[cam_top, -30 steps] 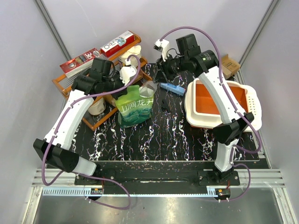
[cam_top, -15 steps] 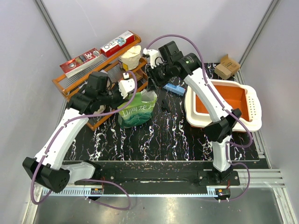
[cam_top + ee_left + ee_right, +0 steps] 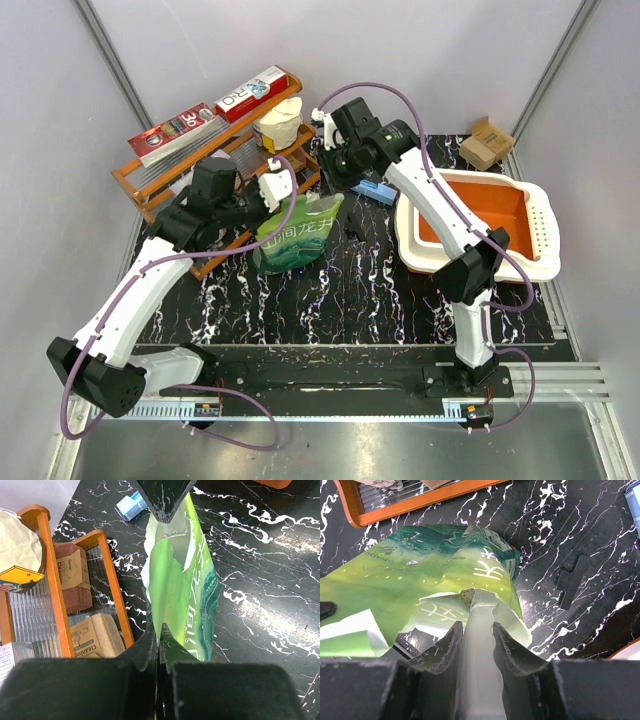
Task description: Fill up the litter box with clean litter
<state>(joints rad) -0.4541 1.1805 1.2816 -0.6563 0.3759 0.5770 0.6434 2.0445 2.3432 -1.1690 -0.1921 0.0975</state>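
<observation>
The green pouch (image 3: 296, 232), printed with white Chinese characters, is tilted further right than before, pinched by the left gripper (image 3: 159, 632) while the right gripper (image 3: 477, 630) holds a translucent plastic scoop in its mouth; the litter box (image 3: 545, 245) is seen well apart, to its right.

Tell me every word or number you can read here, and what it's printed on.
"山涧龙井": white characters on the green pouch.
"30": on the red box atop the rack.
"Cleaning": on the brown packet in the rack, and again on the tan packet below it.
Big letters on the white box: too blurred to read surely.
Small print on the pouch: too small to read.
</observation>
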